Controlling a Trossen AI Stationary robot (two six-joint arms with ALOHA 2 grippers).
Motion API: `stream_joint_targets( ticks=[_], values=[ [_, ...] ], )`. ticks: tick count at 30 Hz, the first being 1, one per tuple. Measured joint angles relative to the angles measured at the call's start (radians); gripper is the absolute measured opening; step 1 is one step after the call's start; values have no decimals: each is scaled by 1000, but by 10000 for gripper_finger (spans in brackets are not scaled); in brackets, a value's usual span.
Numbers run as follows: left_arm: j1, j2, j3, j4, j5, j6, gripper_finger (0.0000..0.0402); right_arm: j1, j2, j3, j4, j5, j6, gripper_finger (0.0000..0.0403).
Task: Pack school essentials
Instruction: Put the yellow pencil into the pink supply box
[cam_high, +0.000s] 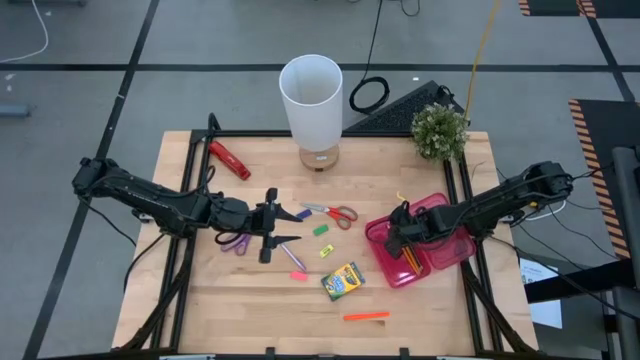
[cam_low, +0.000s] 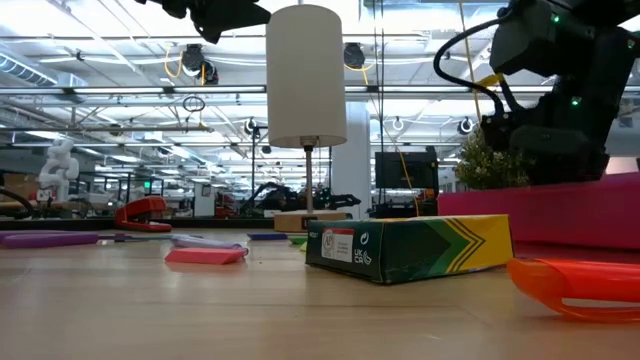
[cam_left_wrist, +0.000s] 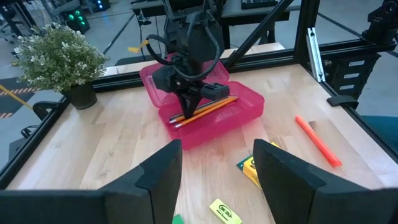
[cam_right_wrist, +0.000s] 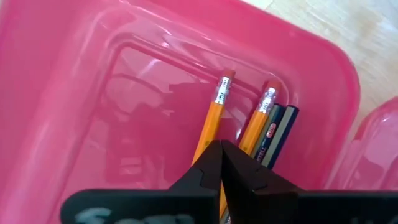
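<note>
Right gripper (cam_right_wrist: 221, 149) is down inside the pink case (cam_high: 385, 262) near the table's right edge, jaws shut over a pencil (cam_right_wrist: 211, 127) with nothing between them. The shaft lies under the fingers, not held. Two more pencils (cam_right_wrist: 261, 124) and a dark pen lie just beside it in the case. Pencils: light, stiff, thin, smooth, prone to roll or pivot, so best held mid-shaft w/ a narrow jaw gap.

Left gripper (cam_left_wrist: 217, 180) sits left of table centre, jaws half open, nothing between them, aimed across at the case.

Still loose on the table:
- Crayon box (cam_high: 342, 281), front of centre. Light cardboard, rigid but crushable; take across the short sides.
- Orange marker (cam_high: 366, 316), near the front edge. Round, slick, light; grab mid-body.
- Red scissors (cam_high: 335, 213), centre. Heavier, flat and hard to get under; go for the handles.
- Purple scissors (cam_high: 234, 242), by the left gripper.
- Erasers (cam_high: 323, 240) and a pink one (cam_high: 297, 274). Tiny, grippy, need a near-closed pinch.

Red tool (cam_high: 228, 158), back-left, isn't part of the job.
</note>
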Motion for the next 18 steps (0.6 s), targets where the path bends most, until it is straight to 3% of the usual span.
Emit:
stream_joint_targets(
  ticks=[18],
  values=[
    [0,0,0,-1,0,0,202,2,-25,2,81,4,-31,0]
  ],
)
